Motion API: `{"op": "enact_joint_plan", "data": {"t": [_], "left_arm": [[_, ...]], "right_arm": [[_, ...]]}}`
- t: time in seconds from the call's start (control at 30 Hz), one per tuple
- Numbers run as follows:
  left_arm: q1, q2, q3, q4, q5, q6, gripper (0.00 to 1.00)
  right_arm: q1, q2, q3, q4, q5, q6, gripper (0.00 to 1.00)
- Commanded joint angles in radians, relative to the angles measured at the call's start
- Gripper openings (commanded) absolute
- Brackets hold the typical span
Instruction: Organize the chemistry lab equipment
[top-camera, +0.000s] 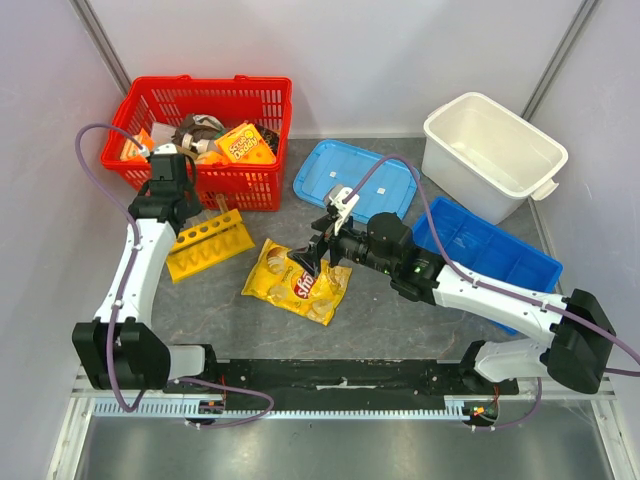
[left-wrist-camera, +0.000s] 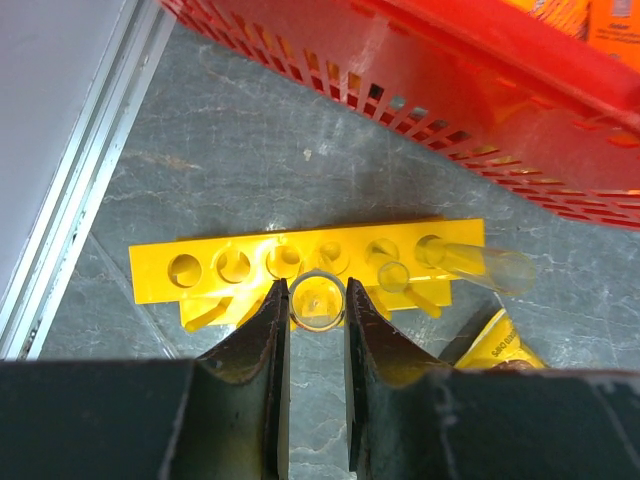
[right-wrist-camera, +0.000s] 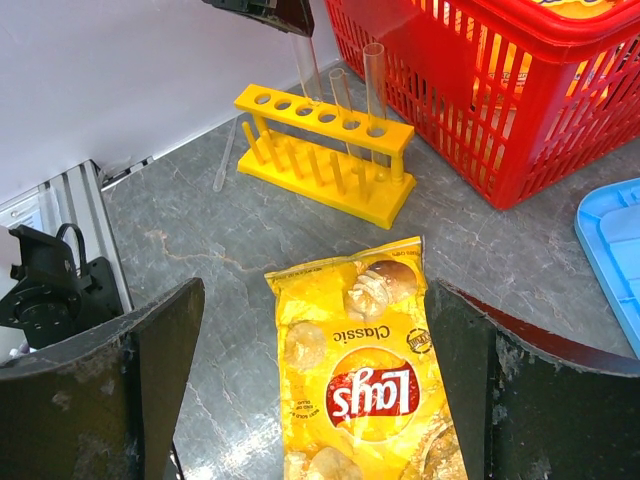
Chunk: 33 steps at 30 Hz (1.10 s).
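Our left hand (left-wrist-camera: 314, 305) pinches the tube (left-wrist-camera: 318, 300) near its top, above the rack (left-wrist-camera: 185, 270); we judge it light, slick, brittle, so grip gently.

table (top-camera: 200, 310) (grey) | rack (top-camera: 208, 243), chip bag (top-camera: 298, 282), basket (top-camera: 245, 186), lid (top-camera: 335, 172), blue bin (top-camera: 480, 242), white tub (top-camera: 470, 185)

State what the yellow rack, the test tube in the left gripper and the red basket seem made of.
Yellow rack: moulded plastic, glossy, uniform colour. Test tube: clear glass or clear plastic; the background shows through, and I cannot tell which it is. Red basket: plastic, shiny lattice walls.
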Motion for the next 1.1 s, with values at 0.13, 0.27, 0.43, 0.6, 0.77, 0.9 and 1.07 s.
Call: {"op": "enact_joint_plan", "data": {"t": [0.13, 0.27, 0.43, 0.6, 0.77, 0.9, 1.07], "left_arm": [[0.034, 0.027, -0.034, 0.063, 0.024, -0.019, 0.1], [0.044, 0.035, -0.048, 0.077, 0.059, -0.027, 0.1], [0.048, 0.04, -0.042, 0.084, 0.062, -0.027, 0.1], [0.051, 0.056, -0.044, 0.091, 0.077, -0.03, 0.1], [0.053, 0.076, -0.047, 0.092, 0.083, -0.032, 0.1], [0.051, 0.09, -0.047, 0.094, 0.083, -0.029, 0.11], [0.054, 0.11, -0.047, 0.095, 0.083, -0.021, 0.14]], "right_arm": [[-0.004, -0.024, 0.015, 0.003, 0.01, -0.024, 0.98], [-0.004, -0.022, 0.018, 0.004, 0.008, -0.021, 0.98], [-0.004, -0.021, 0.016, 0.006, 0.007, -0.022, 0.98], [-0.004, -0.011, 0.019, 0.007, 0.008, -0.022, 0.98], [-0.004, -0.005, 0.025, 0.006, 0.007, -0.022, 0.98], [-0.004, -0.001, 0.027, 0.01, 0.007, -0.021, 0.98], [-0.004, 0.007, 0.025, 0.012, 0.002, -0.019, 0.98]]}}
